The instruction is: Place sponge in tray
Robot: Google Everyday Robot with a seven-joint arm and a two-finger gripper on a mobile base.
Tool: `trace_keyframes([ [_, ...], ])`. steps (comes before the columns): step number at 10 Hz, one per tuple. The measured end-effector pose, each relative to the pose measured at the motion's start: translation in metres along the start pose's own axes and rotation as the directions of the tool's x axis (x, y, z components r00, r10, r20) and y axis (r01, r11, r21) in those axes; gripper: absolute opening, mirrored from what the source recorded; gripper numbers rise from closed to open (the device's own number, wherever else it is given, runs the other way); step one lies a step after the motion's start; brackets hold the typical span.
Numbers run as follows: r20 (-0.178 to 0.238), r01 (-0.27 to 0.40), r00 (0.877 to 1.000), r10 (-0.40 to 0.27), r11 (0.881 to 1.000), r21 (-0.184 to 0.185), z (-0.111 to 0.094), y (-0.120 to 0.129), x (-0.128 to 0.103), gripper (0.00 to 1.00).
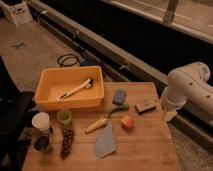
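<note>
Counter [145, 150] of pale wood, seen from above and in front. The sponge [119, 96], a small blue block, lies flat on the counter just beside the right wall of the tray [44, 102], outside it and apart from the gripper. Its long axis runs from the near edge of the counter toward the far edge, with the far end leaning slightly right. The tray, yellow-orange, stands at the far left of the counter and holds a pale long-handled utensil [75, 89] lying diagonally. Right of the sponge lies a brown block with a pale top [145, 106]; just in front of it, a round orange fruit [127, 122] and a blue-grey cloth [105, 142]. The white arm [192, 90] enters from the right; the gripper [170, 115] hangs at the counter's right edge, near the brown block. Whether it is open or closed cannot be told.
</note>
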Motion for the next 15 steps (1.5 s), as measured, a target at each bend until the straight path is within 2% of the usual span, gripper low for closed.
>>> trace_keyframes([
  [7,-0.003,-0.001,1.000,0.001,1.000,0.002,-0.001,0.000,0.000,0.65],
  [9,0.004,-0.012,1.000,0.012,1.000,-0.008,-0.001,-0.012,-0.006,0.65],
  [13,0.052,-0.048,0.997,0.052,0.996,-0.080,0.032,-0.076,-0.041,0.65],
  [15,0.076,-0.050,0.995,0.058,0.993,-0.102,0.047,-0.111,-0.073,0.65],
])
